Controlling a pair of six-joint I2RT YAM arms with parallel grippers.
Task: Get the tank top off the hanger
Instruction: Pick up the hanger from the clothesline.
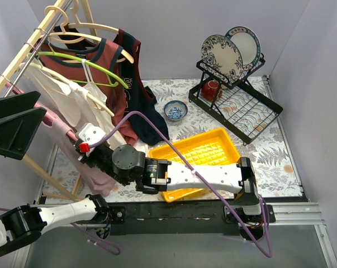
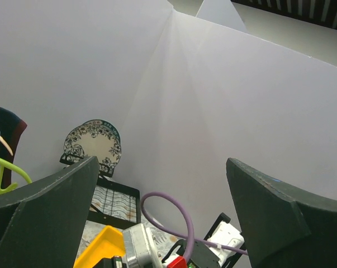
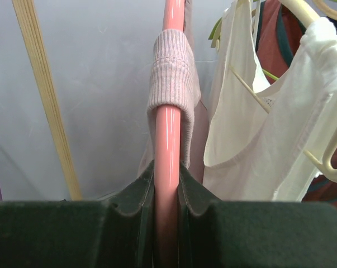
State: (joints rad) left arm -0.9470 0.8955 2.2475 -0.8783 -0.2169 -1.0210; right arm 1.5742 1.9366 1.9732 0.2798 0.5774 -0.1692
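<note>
The right gripper (image 3: 167, 187) is clamped with its dark jaws pinching the smooth, glossy tube of the pink hanger (image 3: 167, 137), and the ribbed, soft-knit strap of the pink tank top (image 3: 174, 67) is draped over that hanger just beyond the jaws. The steadying of the hanger is judged to be the step in hand. Next, the strap would need to be drawn off the hanger's end, probably by the left gripper (image 2: 162, 201), whose jaws are spread wide and empty beside the hanger.

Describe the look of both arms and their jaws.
The right arm and left arm have white links between round black joint housings. A purple cable trails along each. The jaws are dark, broad wedges. A red tab marks the right wrist.
</note>
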